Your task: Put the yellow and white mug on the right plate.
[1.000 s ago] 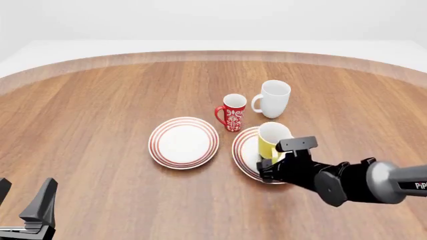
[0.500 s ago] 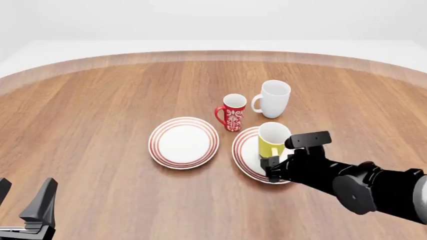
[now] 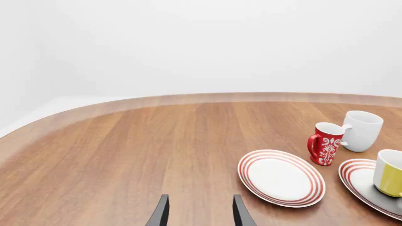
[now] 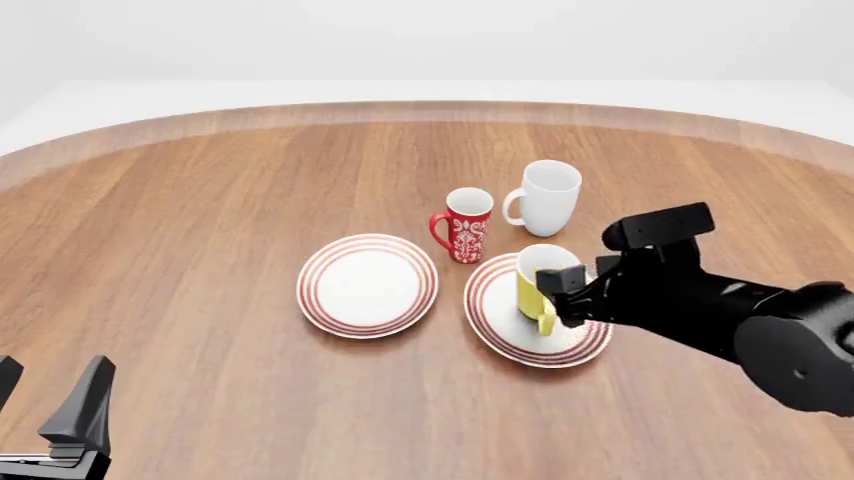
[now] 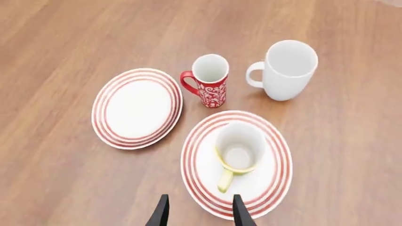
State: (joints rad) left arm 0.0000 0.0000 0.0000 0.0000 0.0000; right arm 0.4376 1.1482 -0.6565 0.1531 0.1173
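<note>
Already the yellow and white mug (image 5: 238, 149) stands upright on the right plate (image 5: 276, 179), handle toward six o'clock, right hand (image 5: 197, 212) open above, empty.

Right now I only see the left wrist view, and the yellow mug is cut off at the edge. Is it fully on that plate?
Observer: Yes. The right wrist view shows the yellow and white mug upright inside the rings of the right plate.
Operator: Is a claw holding it?
Observer: No. The right claw is open, clear of the mug.
Operator: Which way is the handle?
Observer: Toward the arms' side, pointing at that claw.
</note>
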